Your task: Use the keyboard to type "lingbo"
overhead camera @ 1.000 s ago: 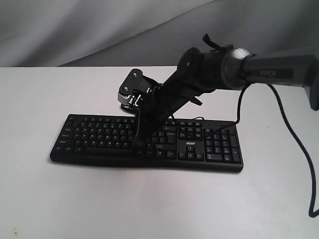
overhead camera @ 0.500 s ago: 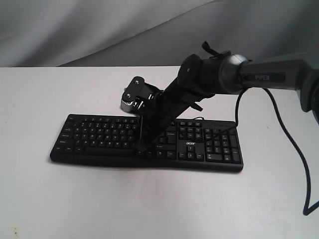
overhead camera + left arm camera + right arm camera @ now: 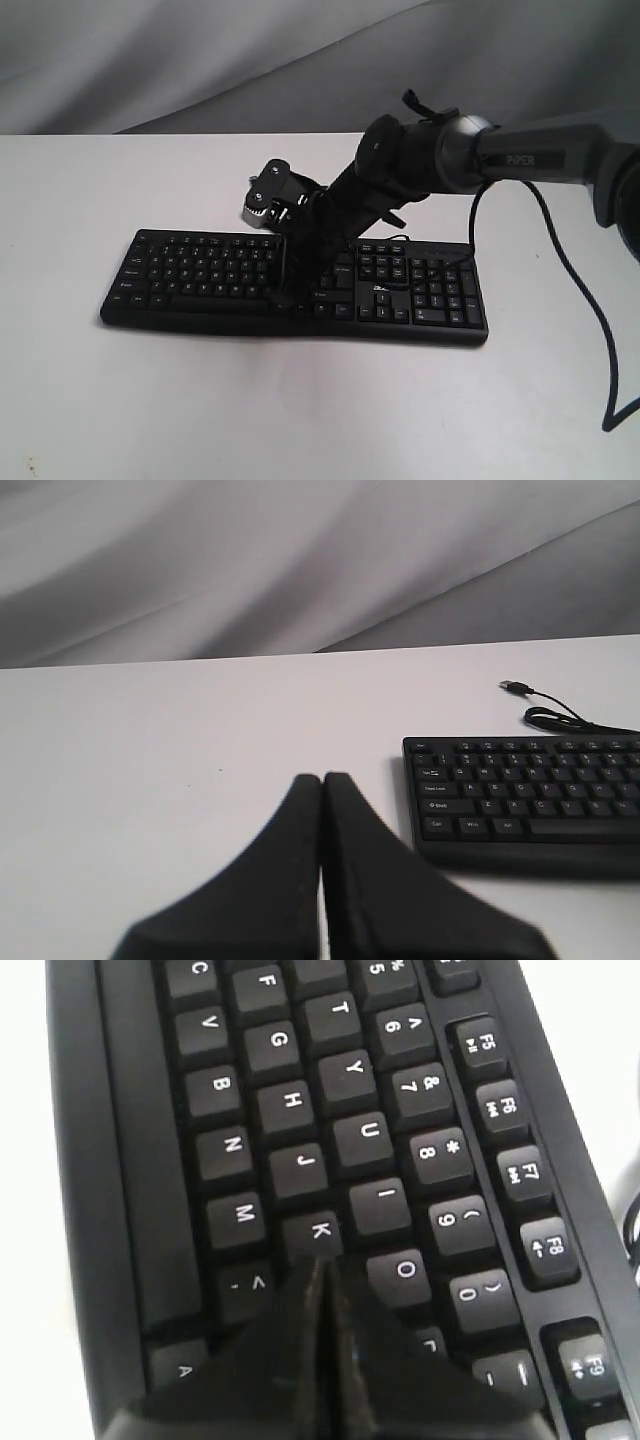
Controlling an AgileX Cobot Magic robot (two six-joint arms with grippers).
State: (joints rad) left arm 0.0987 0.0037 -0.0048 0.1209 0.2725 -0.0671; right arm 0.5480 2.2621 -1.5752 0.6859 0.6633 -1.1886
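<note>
White table (image 3: 300,410) is lying bare across the near strip, with the keyboard (image 3: 200,275) sitting square-on at mid-depth, clear of every visible table edge and with open surface off both ends. Right gripper (image 3: 322,1272), fingers pressed together, is pointing down into the letter block just beside K, possibly touching a key there (contact not resolvable). Left gripper (image 3: 322,782), fingers likewise together, is hanging over bare table off the keyboard's Ctrl end. Behind, the USB cable (image 3: 545,708) is trailing over open table toward a draped grey cloth (image 3: 200,60).
</note>
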